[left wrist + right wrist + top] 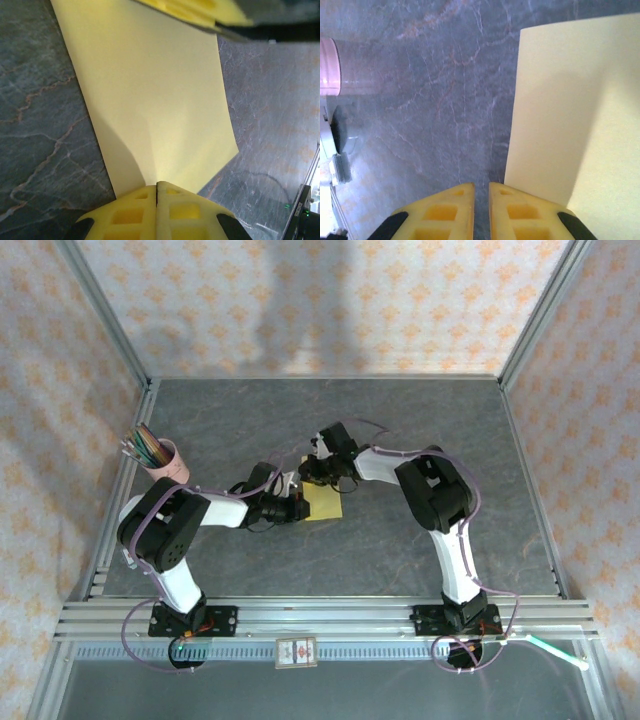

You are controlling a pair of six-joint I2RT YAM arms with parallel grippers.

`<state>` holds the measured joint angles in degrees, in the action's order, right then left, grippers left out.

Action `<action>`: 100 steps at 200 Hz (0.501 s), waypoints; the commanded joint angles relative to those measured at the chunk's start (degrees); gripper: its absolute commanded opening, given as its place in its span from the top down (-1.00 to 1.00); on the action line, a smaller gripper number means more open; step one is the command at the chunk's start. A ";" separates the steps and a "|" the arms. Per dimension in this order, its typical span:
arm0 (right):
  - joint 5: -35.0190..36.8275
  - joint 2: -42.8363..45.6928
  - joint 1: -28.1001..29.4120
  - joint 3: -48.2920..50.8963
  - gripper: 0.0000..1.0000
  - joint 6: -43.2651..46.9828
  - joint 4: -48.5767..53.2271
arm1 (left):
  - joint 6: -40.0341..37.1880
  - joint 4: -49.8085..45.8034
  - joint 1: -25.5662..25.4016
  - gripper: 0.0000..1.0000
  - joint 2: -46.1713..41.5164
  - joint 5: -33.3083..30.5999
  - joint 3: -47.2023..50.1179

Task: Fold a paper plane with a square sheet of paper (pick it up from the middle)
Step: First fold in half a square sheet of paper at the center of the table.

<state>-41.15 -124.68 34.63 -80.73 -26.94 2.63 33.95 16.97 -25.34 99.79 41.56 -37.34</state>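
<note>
Pink cup (165,462): is standing near the table's 9 o'clock edge with coloured sticks in it, well apart from the work.

Left gripper (157,189): its jaws are pressing fully together on the sheet's edge, at 6 o'clock in the left wrist view. This is judged to be an anchoring pinch, taken so that the edge can be raised for a fold.

Square sheet of paper (155,90): is lying mid-table between the two grippers, mostly flat and lifting slightly toward the pinch. It is showing as a rectangle about half as wide as it is long, so the square is judged already folded in half.

Right gripper (481,192): its jaws are standing narrowly apart with nothing between them. The sheet is lying at 3 o'clock of the fingertips, and one finger is overlapping its edge. Whether it is touching the paper cannot be told.

Table (420,420): is showing a dark grey marbled top, on which thin paper is likely to slide.

Walls (300,300): are enclosing the cell in pale orange-patterned panels between metal rails.
</note>
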 commanded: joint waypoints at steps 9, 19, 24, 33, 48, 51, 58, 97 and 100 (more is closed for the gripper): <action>4.08 -3.31 -1.22 -2.80 0.69 1.36 2.42 | -3.19 -12.75 0.31 1.00 5.24 -9.38 2.50; 4.14 -3.76 -1.23 -3.52 0.69 1.52 2.84 | -3.24 -13.72 0.31 1.00 5.33 -10.32 2.15; 4.08 -3.93 -1.24 -3.79 0.69 1.61 3.05 | -3.27 -13.97 0.31 1.00 5.35 -10.48 1.98; 4.06 -3.94 -1.26 -3.79 0.69 1.65 3.25 | -3.04 -13.64 0.30 1.00 5.10 -9.96 1.93; 3.93 -2.88 -1.24 -1.69 0.69 1.04 2.29 | -1.26 -10.85 0.31 1.00 2.75 -7.42 2.49; 3.81 -2.55 -1.25 -1.00 0.69 0.79 1.87 | -0.82 -10.03 0.35 1.00 2.12 -6.78 2.67; 3.64 -1.65 -1.23 0.57 0.69 0.38 1.05 | 1.01 -8.07 0.32 1.00 0.21 -5.30 3.03; 2.87 3.73 -1.08 8.38 0.70 -2.07 -2.81 | 6.91 -1.72 0.47 0.63 -10.00 0.93 3.25; 2.83 4.14 -1.06 9.00 0.70 -2.33 -3.07 | 7.18 -1.64 0.51 0.61 -10.65 1.04 3.24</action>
<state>-40.34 -123.07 33.69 -76.86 -27.42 -1.78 37.52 15.38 -25.32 94.83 41.19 -34.61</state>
